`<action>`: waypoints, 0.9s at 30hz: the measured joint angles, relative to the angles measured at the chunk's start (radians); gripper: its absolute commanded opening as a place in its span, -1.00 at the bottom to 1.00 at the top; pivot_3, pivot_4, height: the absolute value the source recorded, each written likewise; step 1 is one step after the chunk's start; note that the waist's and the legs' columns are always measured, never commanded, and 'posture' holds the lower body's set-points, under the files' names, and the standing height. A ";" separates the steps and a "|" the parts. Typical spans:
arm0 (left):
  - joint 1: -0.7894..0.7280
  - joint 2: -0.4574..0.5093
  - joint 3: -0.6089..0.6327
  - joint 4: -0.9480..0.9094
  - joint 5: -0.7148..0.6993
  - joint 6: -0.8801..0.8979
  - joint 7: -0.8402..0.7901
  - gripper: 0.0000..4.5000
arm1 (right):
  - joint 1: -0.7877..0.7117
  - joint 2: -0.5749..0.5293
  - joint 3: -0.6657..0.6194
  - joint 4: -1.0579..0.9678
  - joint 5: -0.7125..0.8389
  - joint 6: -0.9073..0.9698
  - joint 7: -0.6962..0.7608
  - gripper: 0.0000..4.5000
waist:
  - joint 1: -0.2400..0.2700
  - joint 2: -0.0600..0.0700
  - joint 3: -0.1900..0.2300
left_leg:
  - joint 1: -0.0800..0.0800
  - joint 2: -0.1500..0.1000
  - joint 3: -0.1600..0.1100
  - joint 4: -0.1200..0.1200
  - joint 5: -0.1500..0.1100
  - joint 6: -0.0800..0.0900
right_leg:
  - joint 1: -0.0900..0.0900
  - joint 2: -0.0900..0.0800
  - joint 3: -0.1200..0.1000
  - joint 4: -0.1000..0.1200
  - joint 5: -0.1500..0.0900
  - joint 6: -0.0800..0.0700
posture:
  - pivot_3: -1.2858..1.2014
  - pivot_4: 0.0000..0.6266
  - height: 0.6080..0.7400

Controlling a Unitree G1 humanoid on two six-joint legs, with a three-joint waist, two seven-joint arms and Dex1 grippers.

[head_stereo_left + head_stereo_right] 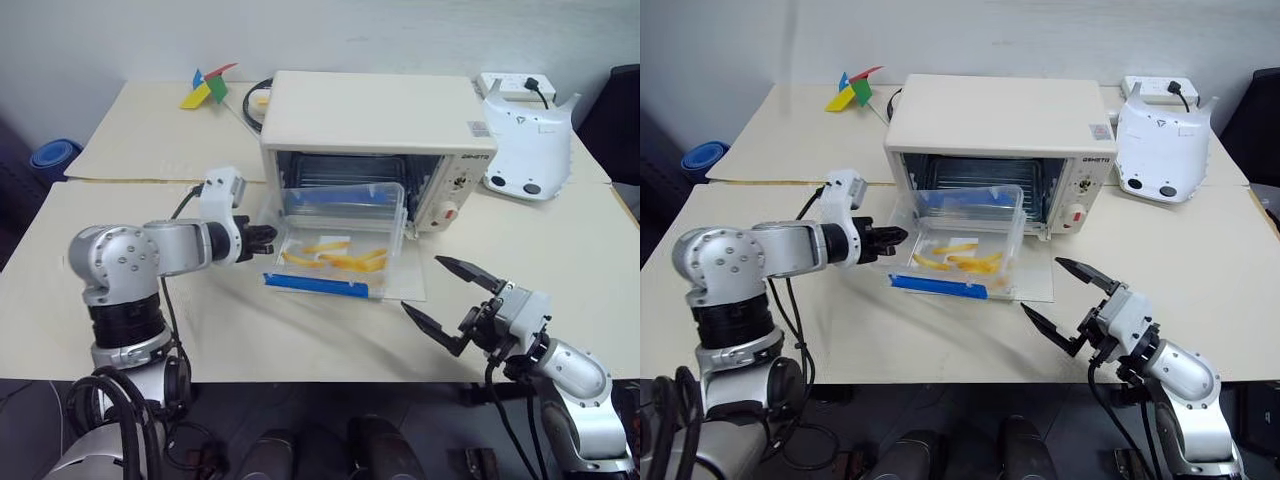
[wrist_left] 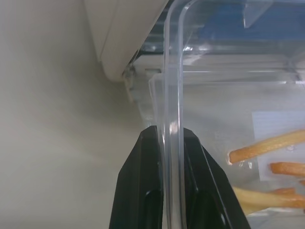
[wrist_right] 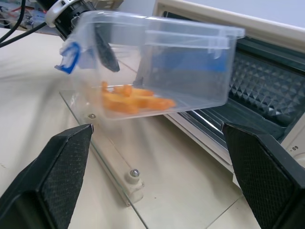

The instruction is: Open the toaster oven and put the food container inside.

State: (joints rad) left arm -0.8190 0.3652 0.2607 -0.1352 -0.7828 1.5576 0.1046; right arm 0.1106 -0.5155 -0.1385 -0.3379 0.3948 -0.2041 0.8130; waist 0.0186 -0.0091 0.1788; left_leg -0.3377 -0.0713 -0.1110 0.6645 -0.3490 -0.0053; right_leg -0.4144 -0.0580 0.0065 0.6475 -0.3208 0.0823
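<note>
The food container (image 1: 340,240), a clear rectangular box with orange-yellow food strips inside, sits at the mouth of the toaster oven (image 1: 375,140), over the glass door (image 1: 405,285) that lies folded down flat on the table (image 1: 560,250). In the left eye view its long axis runs side to side, parallel to the oven's front, with its far long side at the opening and the near long side, carrying a blue clip (image 1: 315,285), towards the robot. The left gripper (image 1: 268,238) reaches in from the left, its jaws clenched on the container's left short wall. The right gripper (image 1: 450,298) hangs over the table's near edge to the right of the door, its jaws spread wide, apart from everything. A white rounded appliance (image 1: 528,145) stands to the right of the oven.

In the left wrist view, the two black fingers (image 2: 143,191) pinch the clear wall of the container between them, one on each face, with food strips (image 2: 267,148) inside and the oven's cream corner beyond.

In the right wrist view, the container hangs tilted above the glass door, just before the oven's dark cavity (image 3: 267,90), and the right fingers (image 3: 62,167) stand far apart, grasping nothing.
</note>
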 measured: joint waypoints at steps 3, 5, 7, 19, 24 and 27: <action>-0.014 -0.017 -0.019 0.024 0.034 -0.043 -0.034 -0.26 | 0.012 0.000 0.000 -0.018 -0.002 0.010 -0.022 1.00 | 0.003 0.000 0.000 | 0.000 0.000 0.000 0.000 0.000 0.000 | 0.000 0.000 0.000 0.000 0.000 0.000 | 0.03 -0.52 1.00; -0.024 -0.028 -0.024 0.031 0.047 -0.061 -0.055 0.02 | 0.016 0.000 0.000 -0.021 -0.003 0.013 -0.033 1.00 | 0.005 0.000 0.000 | 0.000 0.000 0.000 0.000 0.000 0.000 | 0.000 0.000 0.000 0.000 0.000 0.000 | 0.03 -0.52 1.00; -0.025 -0.053 -0.007 0.038 0.054 -0.073 -0.070 0.29 | 0.018 0.000 -0.001 -0.031 -0.003 0.017 -0.044 1.00 | 0.005 0.000 0.000 | 0.000 0.000 0.000 0.000 0.000 0.000 | 0.000 0.000 0.000 0.000 0.000 0.000 | 0.03 -0.52 1.00; 0.270 0.458 -0.074 0.038 0.139 -0.660 -0.895 -0.11 | 0.218 -0.203 -0.096 -0.251 0.175 0.358 -0.029 0.28 | -0.016 0.002 0.000 | 0.001 0.003 0.000 -0.005 0.000 -0.001 | 0.001 0.001 -0.001 -0.005 -0.001 -0.002 | 0.03 -0.52 1.00; 0.417 0.495 -0.169 0.074 0.209 -0.981 -1.239 -0.84 | 0.231 -0.236 0.036 -0.318 0.173 0.453 0.008 -0.53 | 0.008 0.002 0.001 | 0.000 0.002 -0.002 -0.004 0.001 0.002 | 0.005 -0.001 -0.001 -0.011 0.000 -0.002 | 0.03 -0.52 1.00; 0.457 0.452 -0.240 0.069 0.250 -1.076 -1.299 -1.00 | 0.148 -0.197 0.120 -0.326 0.153 0.483 -0.012 -0.99 | 0.009 0.002 0.001 | -0.001 0.001 -0.002 -0.004 0.001 0.003 | 0.005 -0.001 -0.001 -0.012 0.000 -0.001 | 0.03 -0.52 1.00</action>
State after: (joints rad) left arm -0.3617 0.8170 0.0208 -0.0657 -0.5329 0.4816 -1.1945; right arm 0.2584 -0.7127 -0.0189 -0.6635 0.5475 0.2790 0.8008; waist 0.0279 -0.0071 0.1794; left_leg -0.3385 -0.0701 -0.1129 0.6607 -0.3482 -0.0019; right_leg -0.4092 -0.0593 0.0054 0.6356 -0.3205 0.0813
